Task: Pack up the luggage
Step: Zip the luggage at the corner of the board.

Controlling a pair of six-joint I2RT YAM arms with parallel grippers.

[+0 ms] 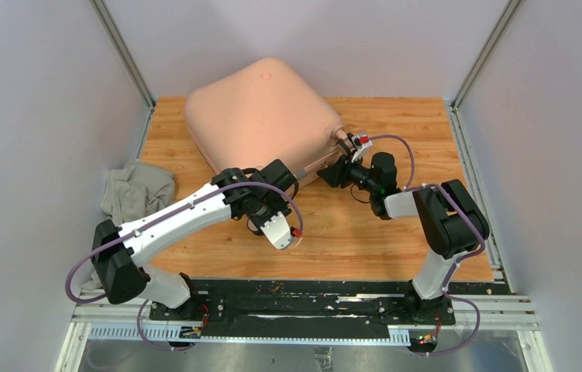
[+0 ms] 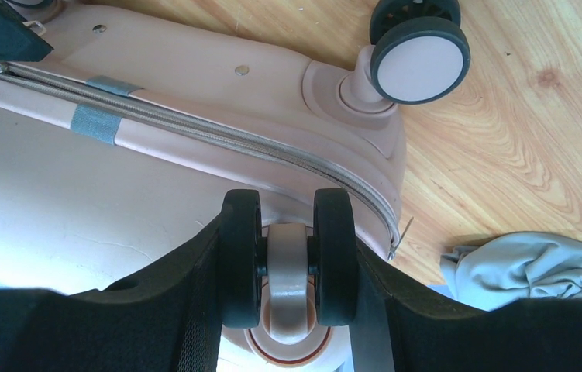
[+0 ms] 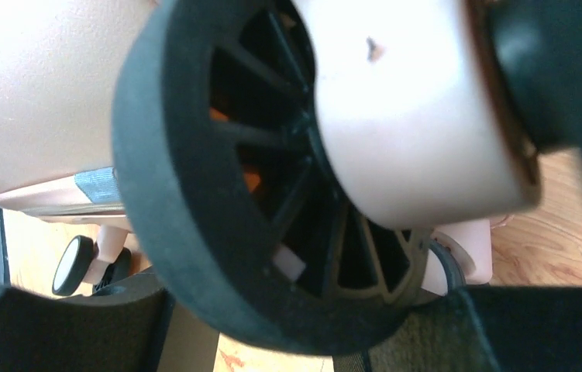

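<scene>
Luggage [image 1: 260, 116], left end effector [image 2: 287, 256] gripping wheel [image 2: 241, 260], right end effector [image 3: 311, 209] gripping caster [image 3: 163, 155]

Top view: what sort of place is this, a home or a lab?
Probably a lab robot cell. Plain grey walls with metal corner rails box in a wood-grain table, and two arms are bolted to a black base at its near edge. The suitcase and cloth look like props.
</scene>
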